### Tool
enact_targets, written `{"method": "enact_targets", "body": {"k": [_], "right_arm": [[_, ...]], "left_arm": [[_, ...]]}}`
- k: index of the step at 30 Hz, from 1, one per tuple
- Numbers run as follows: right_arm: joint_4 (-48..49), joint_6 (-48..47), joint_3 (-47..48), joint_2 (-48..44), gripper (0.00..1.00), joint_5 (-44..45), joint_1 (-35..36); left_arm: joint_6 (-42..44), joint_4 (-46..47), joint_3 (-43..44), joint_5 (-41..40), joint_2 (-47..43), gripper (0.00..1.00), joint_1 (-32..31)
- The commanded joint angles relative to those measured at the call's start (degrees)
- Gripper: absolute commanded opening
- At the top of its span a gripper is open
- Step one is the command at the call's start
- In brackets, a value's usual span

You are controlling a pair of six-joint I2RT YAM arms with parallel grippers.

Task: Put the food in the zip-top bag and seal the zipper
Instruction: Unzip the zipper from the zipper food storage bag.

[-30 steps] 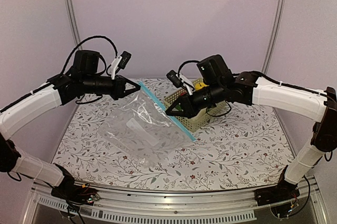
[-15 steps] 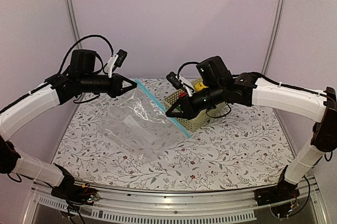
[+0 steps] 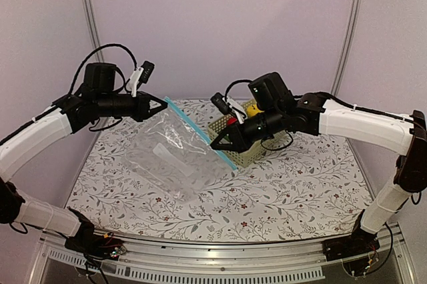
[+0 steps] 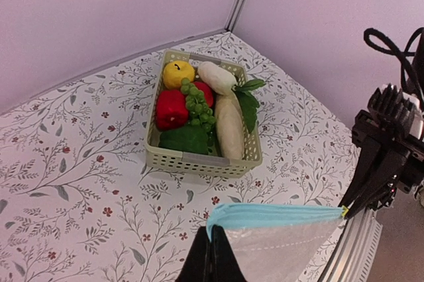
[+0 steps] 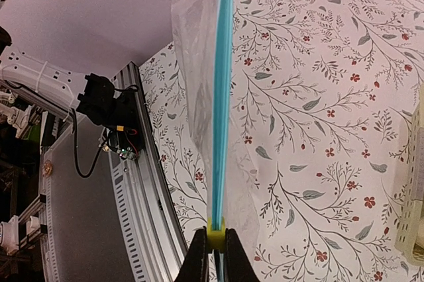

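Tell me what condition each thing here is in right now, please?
zip-top bag: empty, held up by its top edge.
zipper: stretched taut, looks closed.
food: all lying in the basket, none bagged.
basket: upright on the table, full.
left fingers: shut on one zipper end.
right fingers: shut on the yellow slider, part-way along the zipper.

We're in a robotics lab cell, folks: plain lilac wall panels (image 3: 220, 24), aluminium frame posts (image 3: 89, 11), a floral-print surface (image 3: 293, 191), a slotted metal rail (image 3: 220, 267) along its near edge, white left arm (image 3: 33, 134) and right arm (image 3: 363, 124) bolted there.
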Motion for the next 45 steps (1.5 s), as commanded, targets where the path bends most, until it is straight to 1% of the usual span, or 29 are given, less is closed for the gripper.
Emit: {"method": "enact_targets", "body": {"k": [1, 17, 45], "right_arm": [[-5.2, -0.3, -1.2, 0.9, 0.00, 0.2, 0.8], [-5.9, 0.0, -1.8, 0.8, 0.00, 1.4, 1.2], [-6.3, 0.0, -2.9, 0.9, 0.00, 2.0, 1.3]], "left_arm": [[-0.7, 1.8, -0.5, -5.0, -1.3, 0.00, 2.8], [-2.5, 2.7, -1.2, -6.6, -2.0, 0.00, 5.6], [-4.3, 3.8, -2.0, -6.3, -2.3, 0.00, 9.4]]}}
